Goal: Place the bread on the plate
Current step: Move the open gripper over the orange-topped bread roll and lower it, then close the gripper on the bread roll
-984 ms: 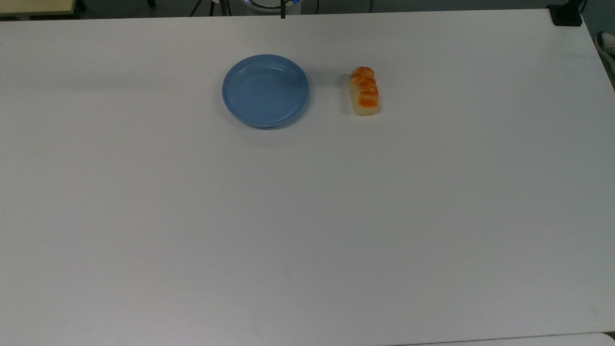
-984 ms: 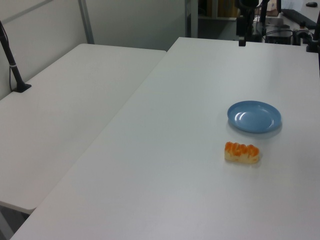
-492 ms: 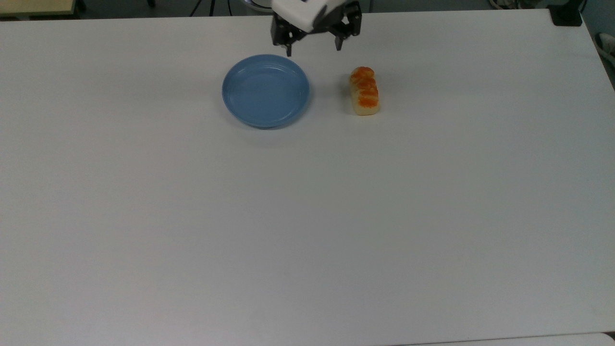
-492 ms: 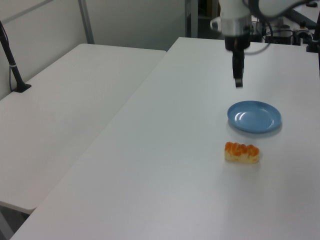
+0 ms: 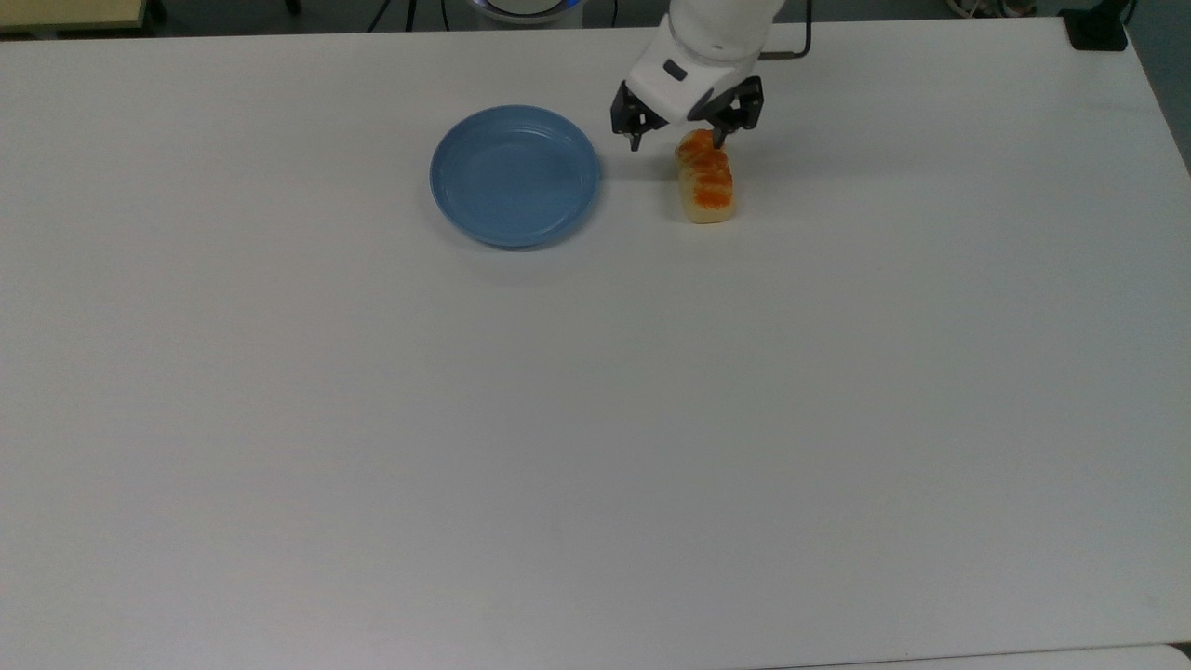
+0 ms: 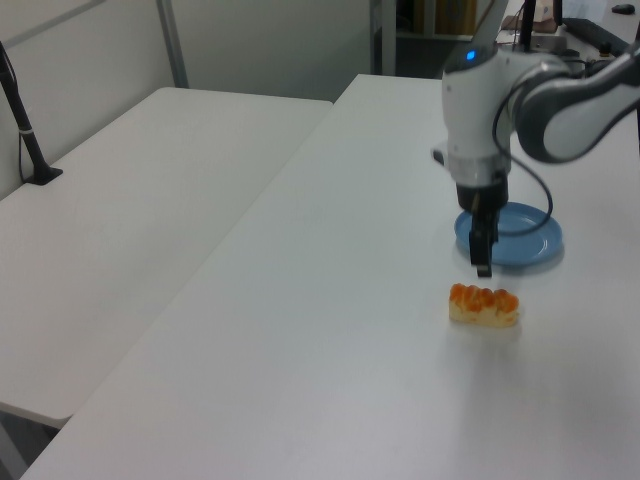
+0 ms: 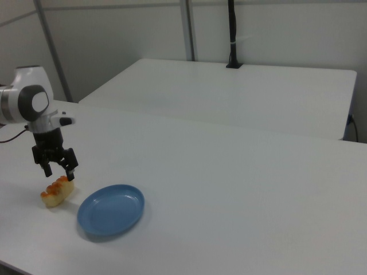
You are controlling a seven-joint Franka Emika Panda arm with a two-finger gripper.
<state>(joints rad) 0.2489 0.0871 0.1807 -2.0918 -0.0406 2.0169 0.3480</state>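
Top view shows the black two-finger gripper (image 5: 676,141) wide open, holding nothing, seemingly above the far end of the small yellow-and-orange bread (image 5: 706,179) beside the round blue plate (image 5: 515,175).

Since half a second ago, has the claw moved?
Yes. In the top view the claw went from the table's far edge rightward to the bread's far end.
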